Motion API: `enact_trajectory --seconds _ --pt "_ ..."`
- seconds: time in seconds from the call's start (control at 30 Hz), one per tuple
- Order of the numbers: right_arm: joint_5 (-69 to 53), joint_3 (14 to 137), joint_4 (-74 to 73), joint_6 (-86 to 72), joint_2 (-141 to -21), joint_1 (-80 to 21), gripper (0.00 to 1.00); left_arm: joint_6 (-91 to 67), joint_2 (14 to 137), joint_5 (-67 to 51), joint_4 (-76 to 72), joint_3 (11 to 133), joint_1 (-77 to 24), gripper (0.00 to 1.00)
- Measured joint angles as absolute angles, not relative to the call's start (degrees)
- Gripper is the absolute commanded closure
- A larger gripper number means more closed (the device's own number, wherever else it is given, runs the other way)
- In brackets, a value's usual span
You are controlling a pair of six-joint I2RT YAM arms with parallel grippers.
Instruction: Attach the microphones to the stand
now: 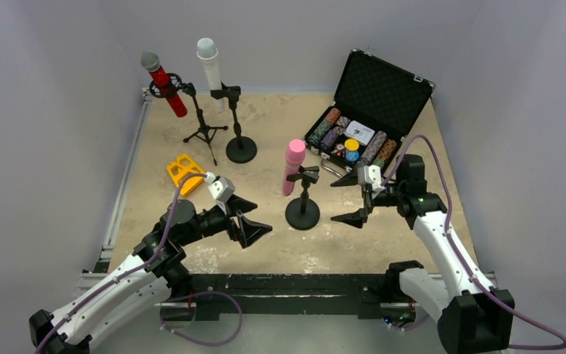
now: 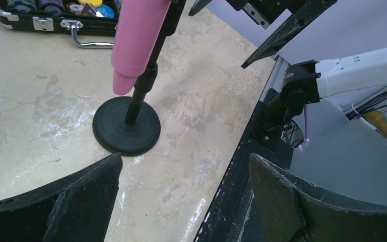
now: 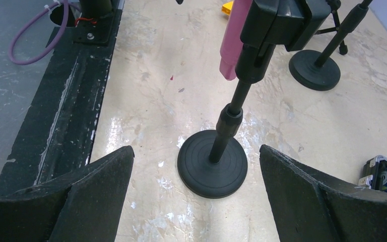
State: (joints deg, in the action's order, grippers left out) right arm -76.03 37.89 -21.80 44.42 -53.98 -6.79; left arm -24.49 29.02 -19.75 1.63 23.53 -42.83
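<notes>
Top external: plain pink stick microphone (image 1: 292, 168) clipped in black round-based stand (image 1: 303, 214), between left gripper (image 1: 263, 218) and right gripper (image 1: 333, 201), both gaping and empty; seemingly only retreat remains.

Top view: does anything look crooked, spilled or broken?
Nothing spilled or broken. The red microphone leans more steeply in its tripod stand than the white microphone and pink microphone, which sit nearly upright in theirs.

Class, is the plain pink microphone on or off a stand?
On: the plain pink microphone sits in the round-based black stand's clip, its lower end hanging free.
</notes>
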Motion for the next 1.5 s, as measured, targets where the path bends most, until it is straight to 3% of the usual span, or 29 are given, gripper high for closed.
enact_trajectory --seconds 0.5,1.5 --pt "-76.03 37.5 -21.63 44.4 -53.95 -6.31 0.01 -25.85 31.75 -21.71 -1.02 22.59 -45.17 0.01" --pt "-76.05 37.26 -21.39 44.38 -53.91 -5.56 0.01 -8.32 44.53 -9.28 -10.02 22.44 -69.84 0.01"
